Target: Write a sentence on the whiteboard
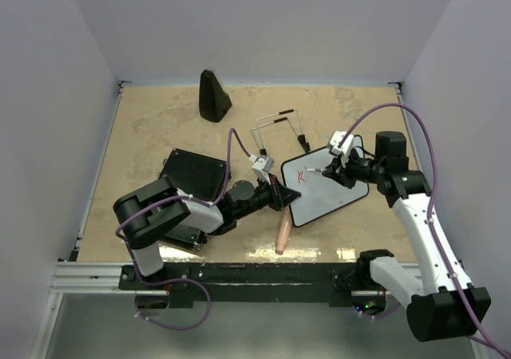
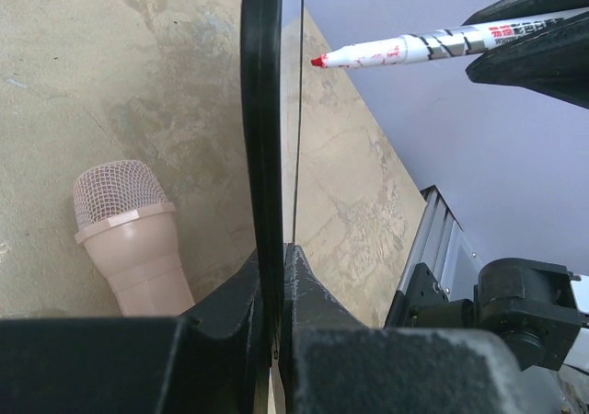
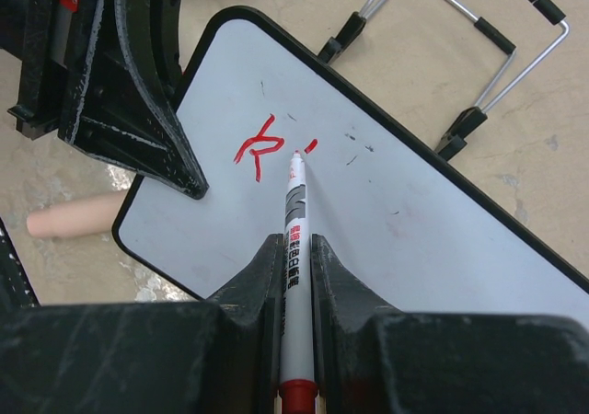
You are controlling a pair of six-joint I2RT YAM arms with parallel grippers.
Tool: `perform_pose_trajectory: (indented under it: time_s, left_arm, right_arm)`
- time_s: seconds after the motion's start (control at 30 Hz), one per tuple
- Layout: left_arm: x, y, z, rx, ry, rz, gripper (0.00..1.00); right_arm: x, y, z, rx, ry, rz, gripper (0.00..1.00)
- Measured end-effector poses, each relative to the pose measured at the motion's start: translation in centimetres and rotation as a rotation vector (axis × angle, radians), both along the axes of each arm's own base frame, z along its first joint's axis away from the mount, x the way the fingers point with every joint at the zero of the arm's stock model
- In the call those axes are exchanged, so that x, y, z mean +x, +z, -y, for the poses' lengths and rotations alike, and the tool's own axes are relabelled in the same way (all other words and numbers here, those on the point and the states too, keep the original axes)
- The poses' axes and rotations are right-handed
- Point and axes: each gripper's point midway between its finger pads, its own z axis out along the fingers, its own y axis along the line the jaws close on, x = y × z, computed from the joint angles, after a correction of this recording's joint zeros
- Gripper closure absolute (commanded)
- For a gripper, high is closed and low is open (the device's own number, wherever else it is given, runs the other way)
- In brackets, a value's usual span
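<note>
While the left gripper (image 1: 285,197) pinches its black-framed edge, whiteboard (image 1: 329,196) bearing red strokes (image 3: 257,147), right gripper (image 1: 330,170) clamping a marker (image 3: 294,202)

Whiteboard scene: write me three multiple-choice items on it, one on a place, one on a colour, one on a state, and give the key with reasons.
1. Where does the pink mesh-headed microphone lie?
A. On the black ribbed case
B. On the table, just nearer than the small white black-framed whiteboard
C. Beside the black cone at the far edge

2. What colour are the strokes on the whiteboard?
A. Blue
B. Red
C. Green

3. What is the right gripper doing?
A. Standing open above the table
B. Shut on the wire stand
C. Shut on the white red-tipped marker, tip aimed at the board

Key: 1 B, the top view shows it on the table by the board's near corner. 2 B, the right wrist view shows red marks. 3 C, its jaws clamp the marker's barrel.
</note>
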Motion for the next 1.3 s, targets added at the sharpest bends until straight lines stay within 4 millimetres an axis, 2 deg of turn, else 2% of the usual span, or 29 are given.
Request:
perform_pose_trajectory:
  time_s: [0.37,1.3]
  left_arm:
    - [0.0,0.0,0.0,0.000,-0.001,0.000,1.00]
    - [0.0,0.0,0.0,0.000,-0.001,-0.001,1.00]
  right_arm:
    - [0.2,-1.0,-0.1,-0.005,0.011,-0.042,1.00]
    - [0.4,-1.3,0.5,-0.033,-0.017,-0.039,1.00]
